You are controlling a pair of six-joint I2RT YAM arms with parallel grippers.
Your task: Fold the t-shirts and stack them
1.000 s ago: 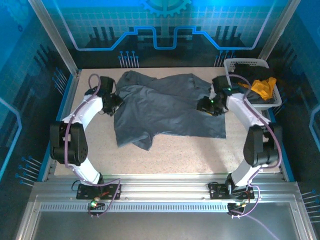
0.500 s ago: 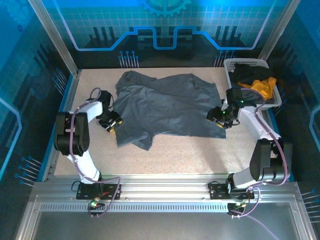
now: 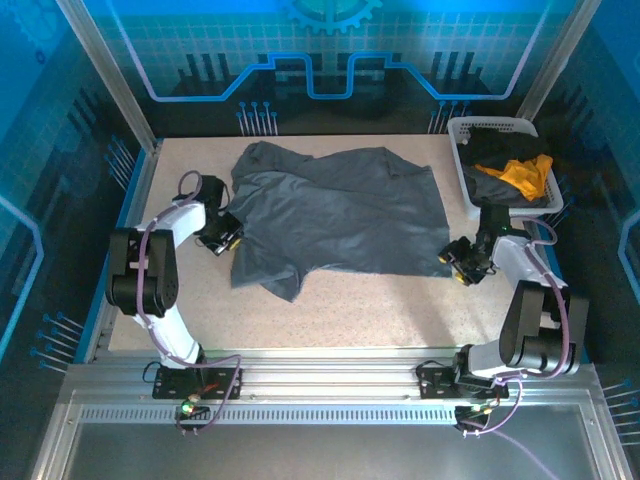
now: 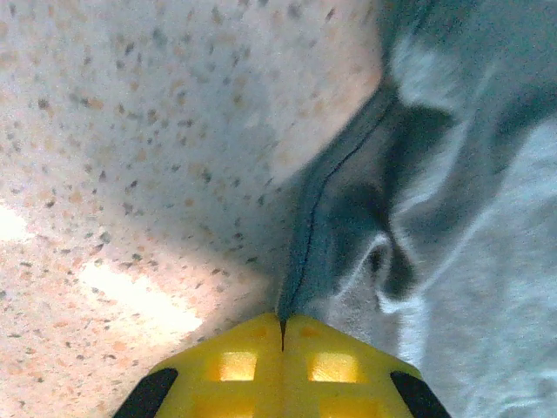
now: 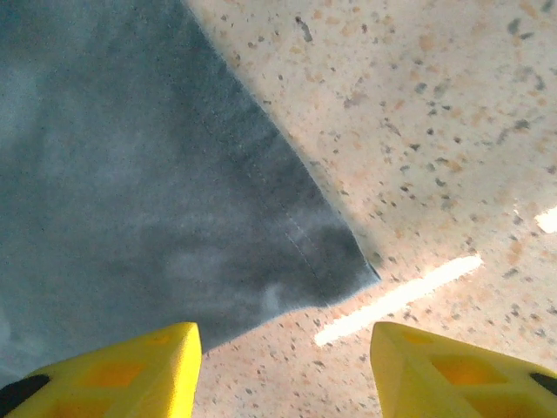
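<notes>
Colours and patterns, folding station

The slate-grey t-shirt [image 3: 335,215] was plain, darker along its stitched hem. The table [image 3: 380,310] was beige, speckled brown and grey. The basket [image 3: 462,130] was white lattice; in it were a black t-shirt [image 3: 497,150] and an orange-yellow t-shirt [image 3: 522,175]. The left gripper [image 4: 281,326] and right gripper [image 5: 280,348] had yellow fingers [image 5: 139,366] with black corners. The arms [image 3: 170,225] were white with black joints. The backdrop [image 3: 200,40] was blue, printed with circuit lines.
</notes>
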